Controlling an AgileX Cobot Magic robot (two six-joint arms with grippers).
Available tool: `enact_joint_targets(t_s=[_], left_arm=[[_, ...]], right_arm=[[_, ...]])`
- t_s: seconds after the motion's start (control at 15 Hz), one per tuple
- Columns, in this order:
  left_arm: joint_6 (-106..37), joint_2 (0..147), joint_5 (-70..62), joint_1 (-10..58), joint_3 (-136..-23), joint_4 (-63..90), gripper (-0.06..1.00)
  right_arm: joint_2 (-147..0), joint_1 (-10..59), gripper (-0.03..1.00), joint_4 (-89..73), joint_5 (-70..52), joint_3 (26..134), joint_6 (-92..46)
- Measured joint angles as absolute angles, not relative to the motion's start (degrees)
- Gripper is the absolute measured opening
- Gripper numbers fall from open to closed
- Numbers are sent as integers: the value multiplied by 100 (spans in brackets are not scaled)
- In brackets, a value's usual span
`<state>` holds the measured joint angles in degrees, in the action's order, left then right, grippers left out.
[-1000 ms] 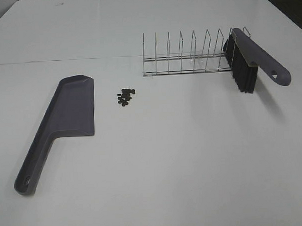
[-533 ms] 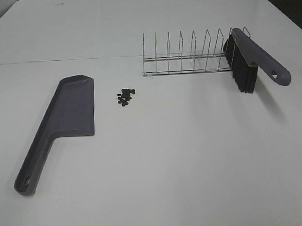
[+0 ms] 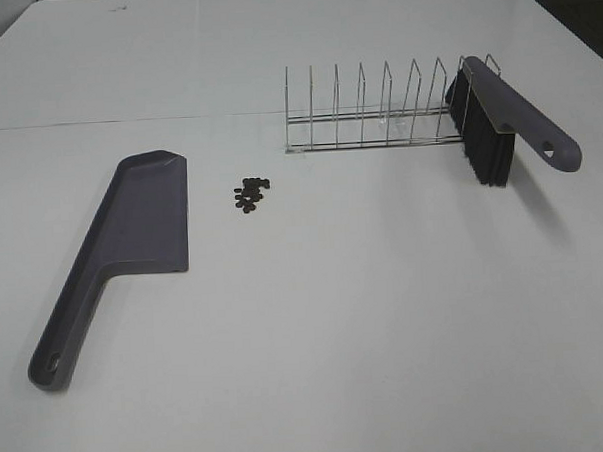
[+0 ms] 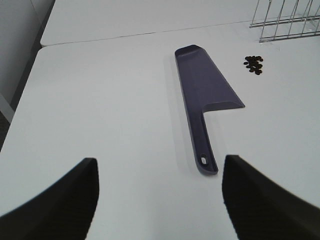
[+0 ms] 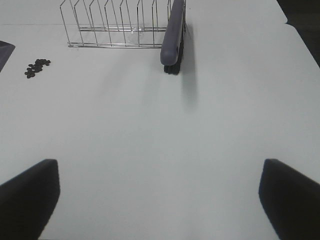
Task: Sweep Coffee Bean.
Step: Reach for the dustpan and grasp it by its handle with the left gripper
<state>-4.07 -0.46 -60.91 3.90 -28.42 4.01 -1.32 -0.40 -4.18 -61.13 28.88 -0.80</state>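
A small cluster of dark coffee beans (image 3: 250,194) lies on the white table, just right of a grey-purple dustpan (image 3: 132,233) that rests flat with its handle toward the near edge. A matching brush (image 3: 497,117) with black bristles leans in the right end of a wire rack (image 3: 367,113). Neither arm shows in the high view. In the left wrist view, my left gripper (image 4: 159,172) stands open and empty, short of the dustpan (image 4: 205,90) handle, with the beans (image 4: 253,63) beyond. My right gripper (image 5: 159,170) is wide open and empty, well short of the brush (image 5: 172,35).
The wire rack (image 5: 115,25) has several upright dividers and stands behind the beans (image 5: 36,67). A seam runs across the table (image 3: 127,121) behind the dustpan. The table's left edge (image 4: 25,95) shows in the left wrist view.
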Motion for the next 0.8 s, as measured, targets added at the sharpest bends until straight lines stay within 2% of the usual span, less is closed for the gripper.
enact_joint_targets(t_s=[0.8], left_arm=[[-407,-46,-6091,390,-2842,401,64]], right_arm=[[-132,-40,95,-418,-6113,2888,-80]])
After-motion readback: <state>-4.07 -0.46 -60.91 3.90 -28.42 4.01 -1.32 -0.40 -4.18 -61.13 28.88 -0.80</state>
